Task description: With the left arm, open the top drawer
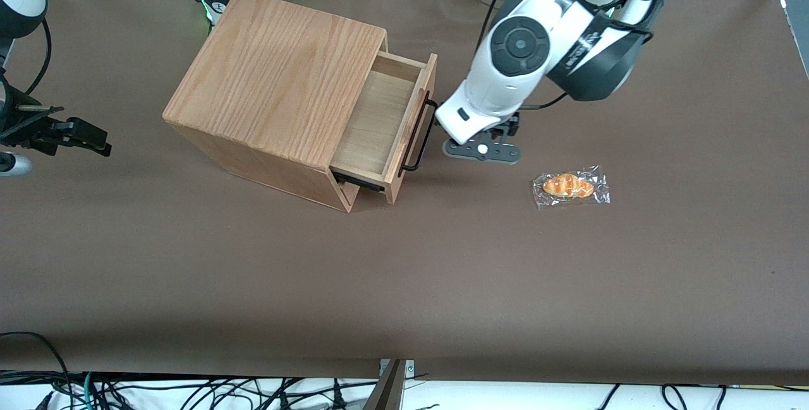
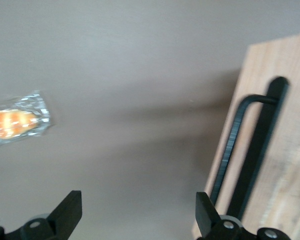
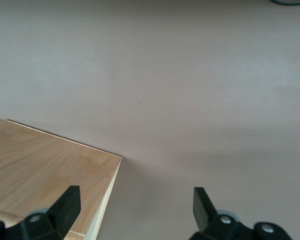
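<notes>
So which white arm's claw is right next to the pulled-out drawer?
The left arm, with its open claw in front of the top drawer's black handle, not gripping it. The other claw sits away from it, past the box.

Oak-grain tan on the wooden box (image 1: 272, 75), streaked lengthwise; paler, smoother wood inside the top drawer (image 1: 379, 120), with a thin black bar handle (image 1: 419, 135). White shell, dark grey round joint cap and black bands on the left arm (image 1: 537, 50); black gripper (image 2: 139, 215) with wide-apart jaws. Matte brown surface (image 1: 404, 283). Orange-and-cream bread in clear, glinting wrap (image 1: 571, 186).
</notes>
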{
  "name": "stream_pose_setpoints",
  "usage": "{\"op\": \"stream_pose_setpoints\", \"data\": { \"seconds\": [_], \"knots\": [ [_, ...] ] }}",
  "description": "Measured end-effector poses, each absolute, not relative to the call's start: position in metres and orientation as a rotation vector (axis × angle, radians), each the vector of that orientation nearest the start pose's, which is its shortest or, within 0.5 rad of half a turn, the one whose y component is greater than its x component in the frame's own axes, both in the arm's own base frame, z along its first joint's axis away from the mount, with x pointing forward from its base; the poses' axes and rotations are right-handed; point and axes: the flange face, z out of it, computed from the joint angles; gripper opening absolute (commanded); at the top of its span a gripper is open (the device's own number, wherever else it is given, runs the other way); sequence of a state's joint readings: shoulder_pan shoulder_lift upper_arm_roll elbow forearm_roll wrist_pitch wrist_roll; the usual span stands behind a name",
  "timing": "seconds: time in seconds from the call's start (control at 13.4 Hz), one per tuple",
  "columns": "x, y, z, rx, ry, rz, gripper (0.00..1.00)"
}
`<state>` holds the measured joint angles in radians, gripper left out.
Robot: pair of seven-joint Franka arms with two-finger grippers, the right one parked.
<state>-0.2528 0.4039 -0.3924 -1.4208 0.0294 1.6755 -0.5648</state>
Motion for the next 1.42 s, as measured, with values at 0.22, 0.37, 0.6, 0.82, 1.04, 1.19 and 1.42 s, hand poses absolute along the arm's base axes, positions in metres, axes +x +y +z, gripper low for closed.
{"op": "stream_pose_setpoints", "data": {
  "seconds": [0.22, 0.37, 0.6, 0.82, 1.04, 1.19, 1.42],
  "knots": [
    [0.570, -0.305, 0.499, -3.146, -0.025, 0.259, 1.00],
    [0.585, -0.260, 0.519, -3.136, -0.064, 0.200, 1.00],
    [0.597, -0.190, 0.540, -3.083, -0.136, 0.180, 1.00],
    [0.611, -0.132, 0.566, -3.090, -0.246, 0.142, 1.00],
    [0.618, -0.078, 0.578, -3.101, -0.221, 0.141, 1.00],
    [0.619, -0.054, 0.578, -3.107, -0.176, 0.152, 1.00],
    [0.622, -0.030, 0.590, -3.119, -0.146, 0.115, 1.00]
  ]
}}
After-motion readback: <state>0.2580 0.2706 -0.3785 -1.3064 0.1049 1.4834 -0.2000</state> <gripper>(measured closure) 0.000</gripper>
